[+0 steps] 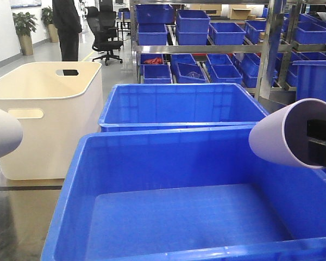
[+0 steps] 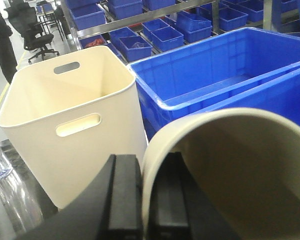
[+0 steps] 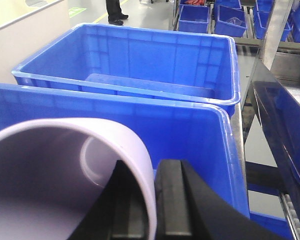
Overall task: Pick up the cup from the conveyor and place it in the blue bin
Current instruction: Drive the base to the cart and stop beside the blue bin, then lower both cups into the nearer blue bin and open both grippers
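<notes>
Exterior front-facing view: I look down into a large blue bin (image 1: pixel 70 190) that fills the lower frame, with nothing lying in it. At the right edge a lilac cup (image 1: pixel 282 136) hangs on its side in the air, close above the bin's right wall. The right wrist view shows my right tool (image 3: pixel 149 205) clamped on that cup's rim, one finger inside the mouth and one outside. The left wrist view shows my left tool (image 2: pixel 144 200) pinching a cream cup (image 2: pixel 240 170) the same way. In the front view, a pale rounded end at the far left edge seems to be this cup, well left of the bin's left rim and beside a cream tub (image 1: pixel 49 125). A second blue crate (image 1: pixel 179 106) stands just behind the bin. The conveyor is partly in view at the right edge of the right wrist view. I judge the left side to be the main risk. If that tool lets go where it hangs, the cream cup would miss the bin and land on the table. The lilac cup is so near the right wall that a release could clip the rim and tip it outward. Each cup is also held by one thin wall only, so a quick swing might let it pivot or slip free. Overshooting forward could drop a cup into the rear crate.
</notes>
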Robot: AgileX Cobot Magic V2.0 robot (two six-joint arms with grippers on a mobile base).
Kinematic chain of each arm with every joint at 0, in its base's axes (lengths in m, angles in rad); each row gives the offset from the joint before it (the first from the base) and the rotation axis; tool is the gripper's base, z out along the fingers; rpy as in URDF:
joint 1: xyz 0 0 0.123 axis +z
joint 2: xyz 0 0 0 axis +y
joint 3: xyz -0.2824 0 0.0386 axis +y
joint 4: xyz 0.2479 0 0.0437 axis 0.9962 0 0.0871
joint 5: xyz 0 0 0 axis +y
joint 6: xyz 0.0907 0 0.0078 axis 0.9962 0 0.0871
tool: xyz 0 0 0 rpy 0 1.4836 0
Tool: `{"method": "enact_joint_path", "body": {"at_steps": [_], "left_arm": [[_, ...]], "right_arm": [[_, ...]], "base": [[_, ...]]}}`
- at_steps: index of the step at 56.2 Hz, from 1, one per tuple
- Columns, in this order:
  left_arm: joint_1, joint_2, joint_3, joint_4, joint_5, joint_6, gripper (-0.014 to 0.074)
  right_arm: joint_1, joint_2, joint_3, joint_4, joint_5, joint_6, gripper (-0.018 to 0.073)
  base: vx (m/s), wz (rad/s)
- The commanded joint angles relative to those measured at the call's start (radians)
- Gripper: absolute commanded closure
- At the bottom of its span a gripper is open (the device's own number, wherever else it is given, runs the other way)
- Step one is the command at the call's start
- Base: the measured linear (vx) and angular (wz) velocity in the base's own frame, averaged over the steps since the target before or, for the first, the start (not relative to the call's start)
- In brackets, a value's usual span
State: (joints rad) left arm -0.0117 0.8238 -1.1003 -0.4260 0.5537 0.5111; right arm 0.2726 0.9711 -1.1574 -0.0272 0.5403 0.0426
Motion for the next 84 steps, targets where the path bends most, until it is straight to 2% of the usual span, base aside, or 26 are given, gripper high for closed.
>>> {"method": "enact_joint_path", "body": {"at_steps": [1,4,12,19,27,31,38,45,56,67,72,84], "left_arm": [[0.002,-0.002,-0.034,-0.029,-0.078,-0.006,0.0603],[0.002,0.002,-0.034,-0.032,-0.078,-0.017,0.0603],[0.001,0.029,-0.034,-0.098,-0.102,-0.017,0.0603],[0.001,0.06,-0.034,-0.171,-0.086,0.063,0.0603],[-0.026,0.116,-0.035,-0.39,-0.091,0.225,0.0601],[-0.061,0.158,-0.035,-0.535,-0.087,0.356,0.0599],[-0.132,0.231,-0.035,-0.679,-0.084,0.497,0.0596],[-0.209,0.316,-0.035,-0.774,-0.091,0.561,0.0596],[-0.277,0.416,-0.035,-0.848,-0.101,0.606,0.0579],[-0.278,0.49,-0.035,-0.827,-0.106,0.626,0.0507],[-0.278,0.511,-0.035,-0.82,-0.103,0.646,0.0433],[-0.278,0.519,-0.035,-0.814,-0.104,0.649,0.013]], "right_arm": [[0.002,-0.013,-0.03,-0.006,-0.093,-0.003,0.0568],[0.002,-0.013,-0.03,-0.002,-0.093,-0.003,0.0568],[0.002,-0.013,-0.03,0.003,-0.094,-0.003,0.0568],[0.002,-0.013,-0.03,0.013,-0.094,-0.003,0.0568],[0.002,-0.009,-0.03,0.013,-0.097,-0.005,0.0568],[0.002,0.002,-0.03,0.015,-0.098,-0.005,0.0568],[0.002,0.02,-0.03,0.017,-0.1,-0.004,0.0568],[0.002,0.051,-0.03,0.017,-0.1,-0.004,0.0568],[0.002,0.111,-0.03,0.036,-0.1,-0.003,0.0558],[0.002,0.173,-0.03,0.078,-0.1,-0.003,0.0478],[0.002,0.197,-0.03,0.104,-0.1,-0.003,0.0395],[0.002,0.217,-0.03,0.133,-0.101,-0.003,0.0118]], "base": [[0.0,0.0],[0.0,0.0],[0.0,0.0],[0.0,0.0],[0.0,0.0],[0.0,0.0],[0.0,0.0],[0.0,0.0],[0.0,0.0],[0.0,0.0],[0.0,0.0],[0.0,0.0]]}}
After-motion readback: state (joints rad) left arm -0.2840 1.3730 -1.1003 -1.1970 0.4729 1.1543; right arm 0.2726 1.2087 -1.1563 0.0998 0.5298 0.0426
